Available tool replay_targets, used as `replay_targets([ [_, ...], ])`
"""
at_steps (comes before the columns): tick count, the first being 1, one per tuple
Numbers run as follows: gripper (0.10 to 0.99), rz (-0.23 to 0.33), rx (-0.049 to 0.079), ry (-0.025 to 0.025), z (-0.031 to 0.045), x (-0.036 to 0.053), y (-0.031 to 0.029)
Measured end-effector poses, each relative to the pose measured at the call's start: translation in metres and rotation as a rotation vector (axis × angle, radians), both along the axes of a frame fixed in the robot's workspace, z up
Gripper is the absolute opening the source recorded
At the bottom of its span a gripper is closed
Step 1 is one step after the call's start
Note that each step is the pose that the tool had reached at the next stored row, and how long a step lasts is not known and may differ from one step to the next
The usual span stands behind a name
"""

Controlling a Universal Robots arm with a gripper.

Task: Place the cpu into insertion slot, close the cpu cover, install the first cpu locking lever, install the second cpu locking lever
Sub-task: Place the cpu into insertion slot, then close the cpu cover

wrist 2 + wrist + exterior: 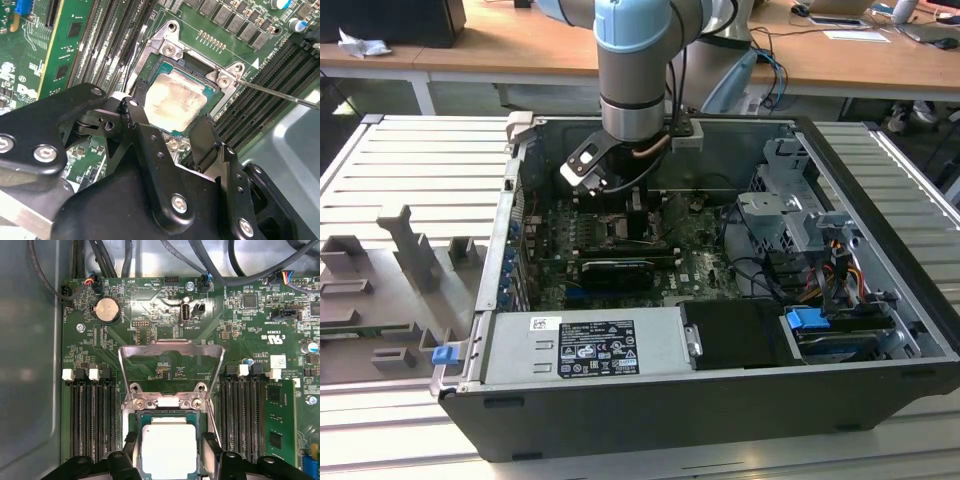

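Hand (169, 117) hangs from the vertical arm (632, 80) over the cpu (169, 450) in the insertion slot (167, 64); grasp unclear.

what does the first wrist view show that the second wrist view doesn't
First wrist view: the cpu cover swung open beyond the insertion slot, a coin battery, cables. Second wrist view: the gripper's bolted black links, a thin metal rod off the socket corner. Both: the cpu lying in the insertion slot, the gripper at it.
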State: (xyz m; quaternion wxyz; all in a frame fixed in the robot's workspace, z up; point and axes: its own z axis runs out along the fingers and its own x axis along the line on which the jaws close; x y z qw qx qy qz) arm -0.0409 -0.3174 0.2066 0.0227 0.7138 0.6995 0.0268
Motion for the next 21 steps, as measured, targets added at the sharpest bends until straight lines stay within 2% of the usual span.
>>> replay_targets([
  [2,0.596,0.0,0.0,0.005,0.0028,0.0006,0.0001],
  [4,0.467,0.0,0.0,0.0112,0.0034,0.0015,0.0],
  [5,0.467,0.0,0.0,0.0129,0.0036,0.0018,0.0],
  [9,0.227,0.0,0.0,0.0212,0.0052,0.0029,0.0],
  [11,0.106,0.0,0.0,0.0224,0.0056,0.0029,0.0],
  [21,0.106,0.0,0.0,0.0224,0.0084,0.003,0.0],
])
